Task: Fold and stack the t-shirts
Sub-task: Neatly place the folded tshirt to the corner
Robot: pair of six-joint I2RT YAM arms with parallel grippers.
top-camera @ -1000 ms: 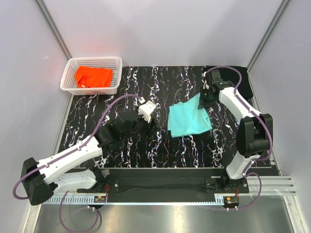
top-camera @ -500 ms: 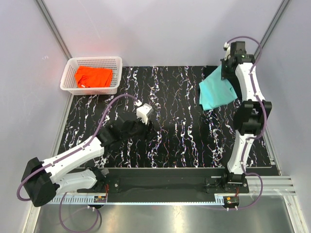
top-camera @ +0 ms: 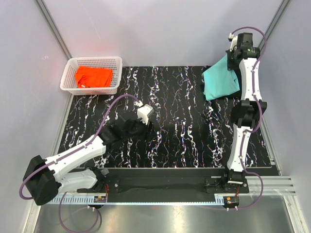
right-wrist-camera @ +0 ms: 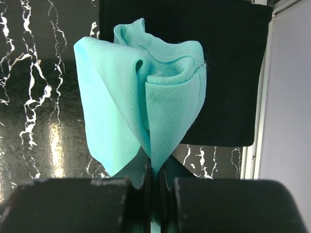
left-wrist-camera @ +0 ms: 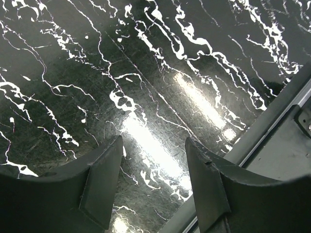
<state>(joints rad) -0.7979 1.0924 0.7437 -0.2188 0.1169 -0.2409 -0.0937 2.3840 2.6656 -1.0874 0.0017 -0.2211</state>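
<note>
Lifted higher since before, our right gripper [top-camera: 234, 56] hangs mint-teal t-shirt [top-camera: 221, 83] over tabletop [top-camera: 170, 97] far right, orange t-shirt [top-camera: 92, 76] in basket [top-camera: 68, 81], left wrist, we log left gripper [left-wrist-camera: 153, 150] spread, empty, right wrist, jaws clamping mint-teal cloth above black t-shirt [right-wrist-camera: 228, 73]

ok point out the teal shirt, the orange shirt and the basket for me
mint-teal t-shirt [top-camera: 221, 85]: top external view, middle of the cloth
orange t-shirt [top-camera: 93, 76]: top external view, centre of the bundle inside the basket
white basket [top-camera: 90, 90]: top external view, its near lattice wall
</note>
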